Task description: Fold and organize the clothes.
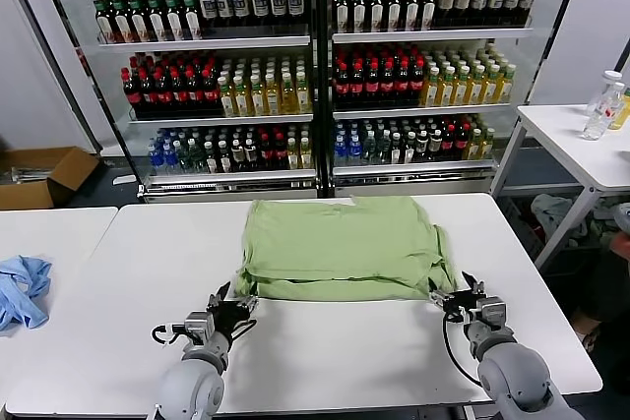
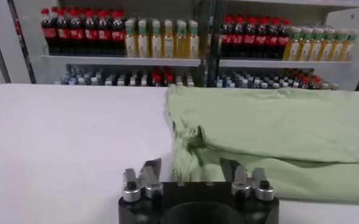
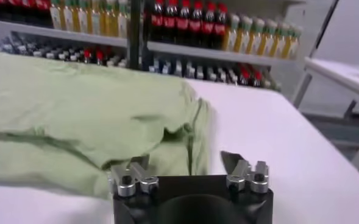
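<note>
The light green shirt (image 1: 340,248) lies partly folded on the white table (image 1: 325,351), its far part doubled over the near part. No buttons or checkered print show. My left gripper (image 1: 232,300) is open at the shirt's near left corner; in the left wrist view (image 2: 191,167) the cloth (image 2: 277,134) lies between and beyond the jaws. My right gripper (image 1: 461,294) is open at the near right corner; in the right wrist view (image 3: 185,161) the shirt's edge (image 3: 94,122) sits between the jaws.
A light blue cloth (image 1: 22,290) lies on the left table. A drinks fridge (image 1: 315,66) full of bottles stands behind. A side table (image 1: 581,145) with bottles is at the right. A cardboard box (image 1: 39,176) sits on the floor at the left.
</note>
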### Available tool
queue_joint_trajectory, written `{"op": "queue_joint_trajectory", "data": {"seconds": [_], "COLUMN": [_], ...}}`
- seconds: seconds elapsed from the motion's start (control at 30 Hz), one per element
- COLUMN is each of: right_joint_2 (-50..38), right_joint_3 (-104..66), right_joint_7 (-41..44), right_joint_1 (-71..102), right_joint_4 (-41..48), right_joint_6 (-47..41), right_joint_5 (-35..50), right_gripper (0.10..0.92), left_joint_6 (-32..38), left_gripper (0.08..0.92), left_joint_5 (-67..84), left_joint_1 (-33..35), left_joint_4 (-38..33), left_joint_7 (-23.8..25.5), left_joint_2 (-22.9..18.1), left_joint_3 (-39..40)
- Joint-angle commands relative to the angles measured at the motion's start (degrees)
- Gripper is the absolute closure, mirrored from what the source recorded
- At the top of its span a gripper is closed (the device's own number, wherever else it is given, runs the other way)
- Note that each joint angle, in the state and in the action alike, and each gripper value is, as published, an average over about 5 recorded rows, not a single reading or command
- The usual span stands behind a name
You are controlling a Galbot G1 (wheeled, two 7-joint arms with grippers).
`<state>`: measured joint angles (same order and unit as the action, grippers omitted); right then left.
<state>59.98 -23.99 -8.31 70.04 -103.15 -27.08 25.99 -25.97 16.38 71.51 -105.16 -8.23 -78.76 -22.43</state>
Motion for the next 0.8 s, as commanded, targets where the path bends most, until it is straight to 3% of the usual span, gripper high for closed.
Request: {"op": "queue_joint_trajectory", "data": {"seconds": [0.03, 0.5, 0.8], "right_joint_2": [0.26, -1.30, -3.20], "right_joint_3": [-0.43, -0.88, -5.33], "right_joint_7": [-0.30, 2.67, 4.41], "right_joint_1": [0.37, 4.49, 16.30], "right_joint_4": [1.18, -2.91, -13.53], "right_joint_6": [-1.17, 2.38, 3.85], "right_joint_5": [2.84, 2.35, 1.10], "right_gripper": [0.497, 0.879, 0.891], "left_joint_6": [-0.61, -2.54, -1.40], "left_gripper": [0.474, 0.872, 0.916], "left_joint_5": [1.77, 14.73, 13.54], "left_joint_1": [-0.52, 1.68, 12.82], "left_joint_4": [0.94, -1.69, -12.03], "left_joint_7": [0.17, 2.04, 1.96], "left_joint_2": [-0.01, 0.12, 0.25], "left_joint_3": [0.12, -1.57, -3.85]}}
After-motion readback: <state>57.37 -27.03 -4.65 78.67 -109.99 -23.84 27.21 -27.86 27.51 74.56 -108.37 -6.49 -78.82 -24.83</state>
